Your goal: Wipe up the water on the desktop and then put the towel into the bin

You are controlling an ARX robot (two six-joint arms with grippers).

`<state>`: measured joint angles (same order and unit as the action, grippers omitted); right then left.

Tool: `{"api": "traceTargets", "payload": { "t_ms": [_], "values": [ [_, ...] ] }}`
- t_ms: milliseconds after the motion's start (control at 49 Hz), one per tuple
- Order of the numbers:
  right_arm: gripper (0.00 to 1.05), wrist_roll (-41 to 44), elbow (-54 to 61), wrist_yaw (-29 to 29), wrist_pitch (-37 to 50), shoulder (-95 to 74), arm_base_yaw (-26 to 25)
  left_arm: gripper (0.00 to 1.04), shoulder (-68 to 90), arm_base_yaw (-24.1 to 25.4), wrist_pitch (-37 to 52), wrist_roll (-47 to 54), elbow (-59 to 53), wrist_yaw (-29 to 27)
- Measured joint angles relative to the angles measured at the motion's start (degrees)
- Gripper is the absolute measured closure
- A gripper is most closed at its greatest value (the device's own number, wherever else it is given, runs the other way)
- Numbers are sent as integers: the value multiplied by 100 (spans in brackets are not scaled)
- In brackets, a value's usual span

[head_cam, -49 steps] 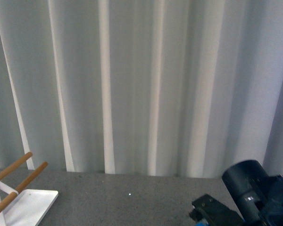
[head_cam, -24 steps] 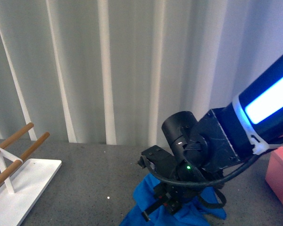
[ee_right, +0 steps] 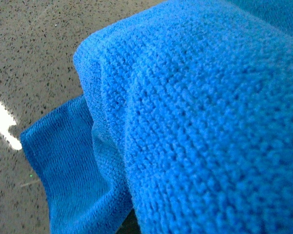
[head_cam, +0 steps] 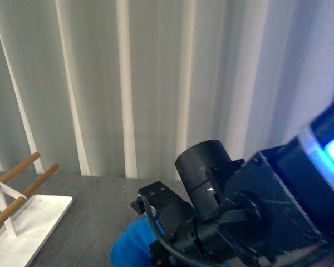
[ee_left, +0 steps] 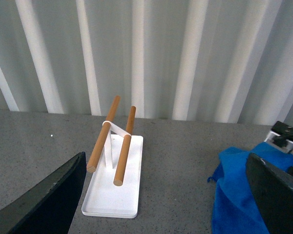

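Clerk: Now, item one, the right gripper (head_cam: 162, 236)?
Keeper: Low over the surface (ee_left: 185, 141), right at the towel (ee_left: 234, 195); its fingertips are hidden behind the arm (head_cam: 267, 206) in the front view; its own wrist view is filled with blue pile; whether it is apart or clamped cannot be told.
Clerk: Item two, the towel; position?
Keeper: One, royal blue, fuzzy; bunched in a heap on the dark speckled surface under that gripper; a thinner flap shows at its edge in the right wrist view; well apart from the white tray (ee_left: 112, 197), to the tray's right in the front view.
Clerk: Item three, the left gripper (ee_left: 166, 161)?
Keeper: Fingers (ee_left: 44, 200) spread wide; nothing between them; touching nothing; facing the tray.
Clerk: The tray?
Keeper: Flat, white, resting on the surface; two wooden rods (ee_left: 103, 139) slanted above it on a white support (ee_left: 109, 153); pale curtain (head_cam: 156, 83) behind.
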<state>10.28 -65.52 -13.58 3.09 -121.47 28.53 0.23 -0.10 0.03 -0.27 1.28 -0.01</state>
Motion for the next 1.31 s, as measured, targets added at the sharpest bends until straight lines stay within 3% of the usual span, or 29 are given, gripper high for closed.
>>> {"api": "traceTargets", "payload": {
  "t_ms": [122,245,429,571,735,857,1306],
  "values": [
    [101,66,678,396,9,846,-267,7,0,0,0,0,0,0],
    [101,326,984,138,-358,2055,-927,7,0,0,0,0,0,2],
    [101,654,-328,157,-1843,3412,-2022,7,0,0,0,0,0,2],
    [101,780,-1325,1102,-2719,3263,-2625,7,0,0,0,0,0,2],
    [101,944,-1635,2271,-3362,2872,-3167,7,0,0,0,0,0,0],
    [101,1093,-1606,2726,-3381,2682,-3477,7,0,-2,0,0,0,0],
    [101,1029,-1038,2857,-3217,2649,-3724,7,0,0,0,0,0,0]
  ]
}}
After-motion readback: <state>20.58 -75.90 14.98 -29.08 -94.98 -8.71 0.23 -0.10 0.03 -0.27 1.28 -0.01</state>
